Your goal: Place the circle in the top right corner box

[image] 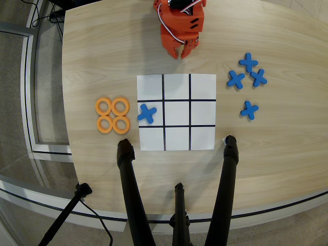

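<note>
Several orange rings (112, 115) lie in a tight square cluster on the table, left of the white paper grid (176, 111). The grid's top right corner cell (203, 86) is blank. A blue cross (147, 114) lies on the grid's middle left cell, overlapping its left edge. My orange gripper (183, 52) hangs at the top centre, above the grid's far edge, away from the rings. Its fingertips look close together and hold nothing.
Several loose blue crosses (247, 77) lie right of the grid. Three black tripod legs (133, 195) rise from the near table edge below the grid. The table's curved edge (69, 128) runs down the left side.
</note>
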